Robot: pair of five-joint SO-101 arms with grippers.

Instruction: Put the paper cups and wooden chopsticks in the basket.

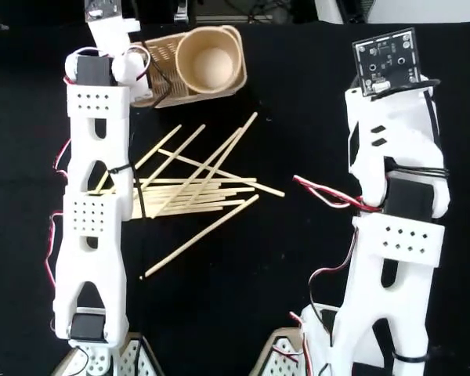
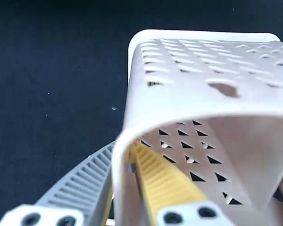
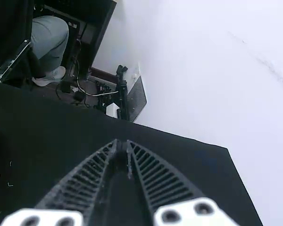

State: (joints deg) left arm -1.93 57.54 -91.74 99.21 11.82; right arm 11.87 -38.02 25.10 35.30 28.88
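Observation:
A tan perforated basket stands at the table's far edge, with a paper cup upright inside its right end. Several wooden chopsticks lie in a loose heap on the black table, one apart toward the front. My left gripper is at the basket's left end. In the left wrist view it is shut on the basket wall, the grey finger outside and the yellow finger inside. My right gripper is shut on nothing, aimed at the table's far right edge.
The right arm stands over the table's right side, with red wires hanging toward the chopsticks. The left arm covers the heap's left ends. Beyond the table's far edge are a white wall and floor clutter.

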